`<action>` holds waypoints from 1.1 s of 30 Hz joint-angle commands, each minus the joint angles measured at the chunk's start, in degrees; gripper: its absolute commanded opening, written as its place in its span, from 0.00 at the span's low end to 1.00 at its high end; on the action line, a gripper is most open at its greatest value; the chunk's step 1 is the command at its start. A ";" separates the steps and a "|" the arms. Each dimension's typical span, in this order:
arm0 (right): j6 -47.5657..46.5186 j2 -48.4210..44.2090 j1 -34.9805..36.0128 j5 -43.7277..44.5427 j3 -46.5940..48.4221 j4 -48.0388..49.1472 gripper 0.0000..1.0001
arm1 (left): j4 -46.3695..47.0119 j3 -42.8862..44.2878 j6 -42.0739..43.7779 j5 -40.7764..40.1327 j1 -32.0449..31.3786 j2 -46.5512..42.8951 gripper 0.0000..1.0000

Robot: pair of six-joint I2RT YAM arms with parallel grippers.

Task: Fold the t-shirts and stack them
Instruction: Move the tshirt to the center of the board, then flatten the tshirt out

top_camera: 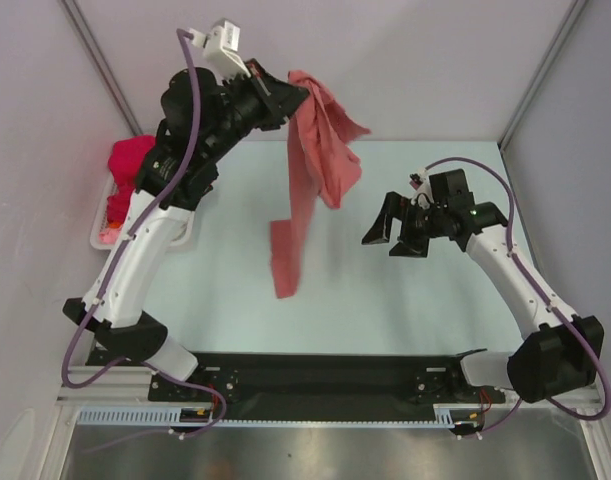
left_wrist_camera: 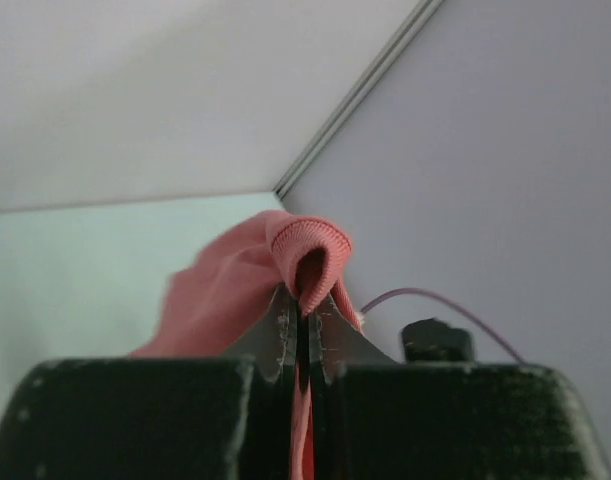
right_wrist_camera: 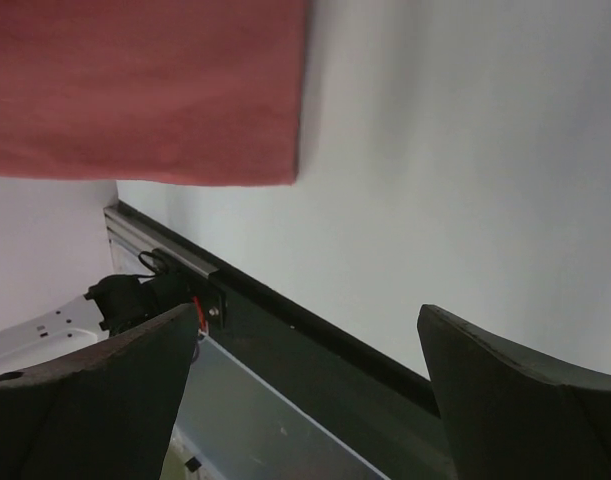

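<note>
The task is looking barely begun. The left claw (top_camera: 282, 97) is pinching shut on a fold of the salmon-red t-shirt (top_camera: 310, 170) and holding it high over the far side of the table (top_camera: 385, 320). The shirt is hanging down in a long crumpled strip; whether its lower end is touching the table I cannot tell. The right claw (top_camera: 390, 228) is hovering near the hanging cloth, on its right, with its jaws spread wide and gripping nothing.

The crimson t-shirt (top_camera: 130, 160) is lying bunched in the white basket (top_camera: 97, 235) at the table's left edge, with a bit of lighter pink cloth (top_camera: 109, 233) showing at the basket's near end. Nothing is lying flat, nothing is looking folded, and no stack is showing anywhere. As I judge it, the raised shirt is waiting to be spread and folded, and the clothes in the basket are waiting their turn after it.
</note>
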 commanded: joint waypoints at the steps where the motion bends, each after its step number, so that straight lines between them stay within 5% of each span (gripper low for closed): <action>1: -3.48 -3.08 0.07 4.74 1.64 -4.69 1.00 | -6.07 -3.59 1.80 -2.93 0.25 -3.25 0.00; 5: -6.99 -4.67 1.03 4.48 2.43 -6.11 0.98 | -8.38 -9.31 2.07 -2.85 0.34 -4.83 0.00; 11: -12.10 -5.90 15.00 13.35 4.63 -1.99 1.00 | -8.20 -14.59 2.24 5.48 0.34 -3.61 0.00; 18: -10.70 -0.19 12.64 15.20 7.97 0.92 1.00 | -13.03 -19.60 6.46 8.04 1.04 -5.27 0.00; 21: -14.81 2.44 12.19 13.71 8.93 1.54 0.93 | -13.04 -24.52 7.34 9.89 1.13 -6.68 0.00; 27: -25.02 10.96 15.10 19.32 14.30 5.56 0.95 | -12.24 -28.75 7.78 12.70 1.39 -7.65 0.00; 33: -27.57 14.49 16.40 13.18 12.99 13.04 0.95 | -12.51 -29.10 8.14 15.08 1.57 -8.26 0.00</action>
